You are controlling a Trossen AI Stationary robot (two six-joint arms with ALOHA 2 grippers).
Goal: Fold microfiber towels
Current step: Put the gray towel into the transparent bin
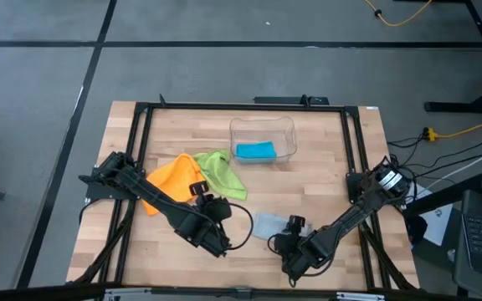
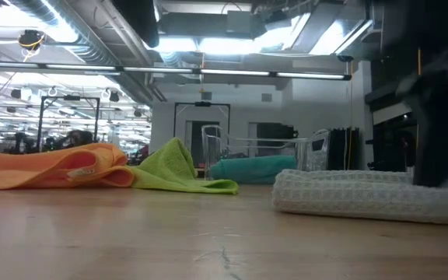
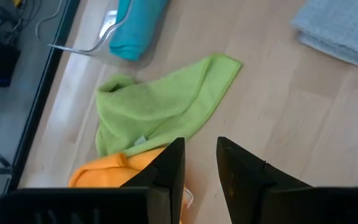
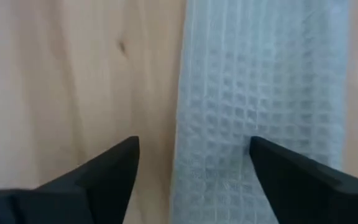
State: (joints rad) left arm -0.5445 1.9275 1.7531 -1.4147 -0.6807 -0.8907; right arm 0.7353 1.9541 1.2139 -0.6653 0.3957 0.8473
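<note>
A folded pale grey-blue towel lies flat on the table near the front. My right gripper stands open over the towel's edge, pointing steeply down, with one finger above the cloth and the other above bare wood. An orange towel and a lime green towel lie crumpled side by side left of centre. My left gripper hangs above the orange towel's edge with a narrow gap and nothing between its fingers. A teal towel lies in the clear bin. My right gripper has one finger over the grey-blue towel near its long edge, coming from above. I cannot tell whether that finger touches the cloth. The towel lies flat on the table.
The clear plastic bin stands at the far centre of the table. A black frame runs around the table top. Bare wood lies between the green towel and the grey-blue towel.
</note>
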